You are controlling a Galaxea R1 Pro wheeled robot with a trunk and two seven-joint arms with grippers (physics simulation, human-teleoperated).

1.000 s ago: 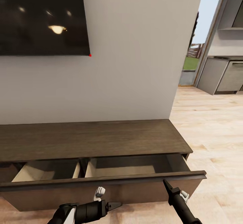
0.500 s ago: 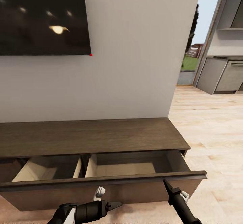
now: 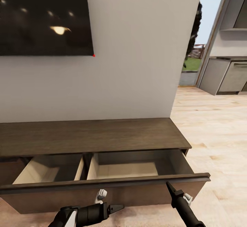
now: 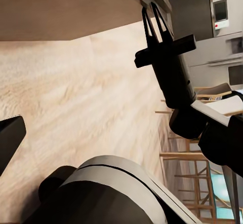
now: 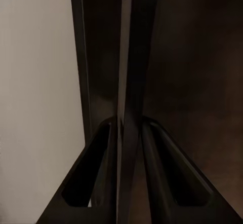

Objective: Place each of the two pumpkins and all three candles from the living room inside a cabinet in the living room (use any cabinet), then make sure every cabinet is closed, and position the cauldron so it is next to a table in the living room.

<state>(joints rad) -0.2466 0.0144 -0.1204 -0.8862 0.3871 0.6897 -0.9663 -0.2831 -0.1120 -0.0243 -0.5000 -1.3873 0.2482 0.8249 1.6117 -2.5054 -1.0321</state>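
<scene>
Cabinet [image 3: 92, 136] drawer pulled open, right pincer [image 3: 168, 185] at front rim.

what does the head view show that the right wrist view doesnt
Head view alone: the TV, cabinet top, two pale drawer interiors, wood floor and left claw. Right wrist view alone: a close look at the claw's two fingers gripping the thin drawer edge. Both share: the right claw on the drawer front.
</scene>
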